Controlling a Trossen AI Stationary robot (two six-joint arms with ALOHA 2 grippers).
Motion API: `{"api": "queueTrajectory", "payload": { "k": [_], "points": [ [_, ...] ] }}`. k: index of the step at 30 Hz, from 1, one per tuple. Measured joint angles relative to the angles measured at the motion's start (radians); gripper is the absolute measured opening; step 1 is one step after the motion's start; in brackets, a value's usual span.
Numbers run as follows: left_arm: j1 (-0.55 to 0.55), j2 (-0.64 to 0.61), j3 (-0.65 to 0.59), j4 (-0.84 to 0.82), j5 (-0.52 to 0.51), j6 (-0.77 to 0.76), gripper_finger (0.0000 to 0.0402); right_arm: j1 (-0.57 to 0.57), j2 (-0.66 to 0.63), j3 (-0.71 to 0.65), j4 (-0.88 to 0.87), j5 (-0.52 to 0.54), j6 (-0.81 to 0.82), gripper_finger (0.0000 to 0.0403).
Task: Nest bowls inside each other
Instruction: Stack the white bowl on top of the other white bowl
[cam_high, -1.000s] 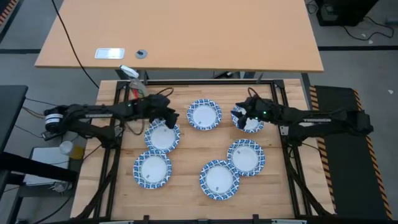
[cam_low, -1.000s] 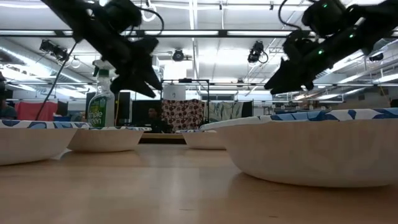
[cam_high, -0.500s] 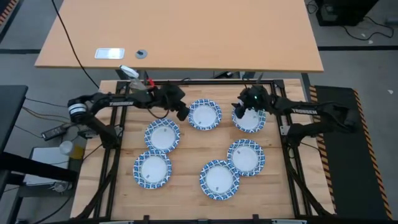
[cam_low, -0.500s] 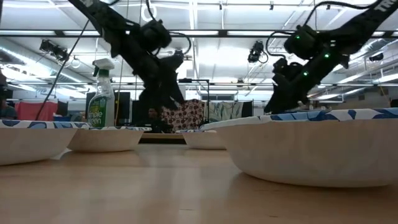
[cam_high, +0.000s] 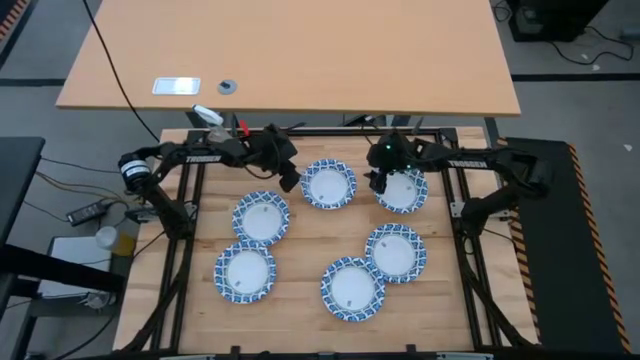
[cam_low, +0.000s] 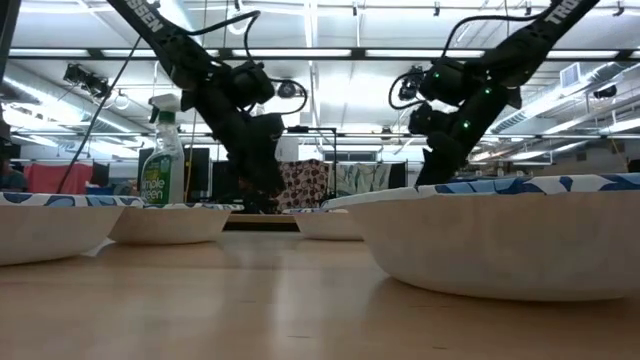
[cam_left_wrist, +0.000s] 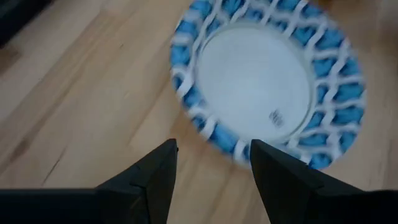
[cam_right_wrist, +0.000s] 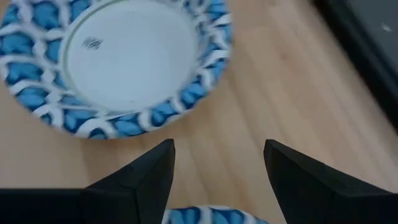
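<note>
- Six small round shallow bowls, white centre with blue-and-white patterned scalloped rim, lie separate on the light wooden slatted table (cam_high: 300, 240), none nested.
- Left side: one bowl (cam_high: 261, 217) mid-left, another bowl (cam_high: 246, 271) just in front of it, rims near or touching, cannot tell which.
- Left gripper (cam_high: 290, 181) sits low at the back, just left of the back-centre bowl (cam_high: 328, 184); fingers spread apart, nothing between them.
- Left wrist view: dark fingers (cam_left_wrist: 146, 180) parted, that bowl's (cam_left_wrist: 268, 84) rim lies just ahead of the tips, over bare wood.
- Front-centre bowl (cam_high: 352, 288) touches or slightly overlaps the bowl (cam_high: 396, 251) to its right.
- Right gripper (cam_high: 381, 180) sits at the left edge of the back-right bowl (cam_high: 404, 190), between it and the back-centre bowl; fingers wide apart, holding nothing.
- Right wrist view: a bowl (cam_right_wrist: 118, 59) ahead of the parted fingers (cam_right_wrist: 298, 180), another rim (cam_right_wrist: 208, 216) just visible between them.
- Low view: both arms come down behind the bowls; green spray bottle (cam_low: 163, 160) stands behind at left.
</note>
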Motion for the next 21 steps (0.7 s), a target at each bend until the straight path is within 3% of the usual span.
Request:
{"api": "queueTrajectory", "payload": {
  "k": [7,21],
  "points": [
    [-0.019,0.001,0.049,-0.149,-0.104,0.063,0.0208,0.037,0.089,0.011,-0.023,-0.027,-0.047,0.0254],
    [-0.041,0.135,0.049,-0.081,-0.112,0.176,0.0208,0.049,0.126,-0.006,0.001,-0.056,-0.025,0.0254]
  ]
}}
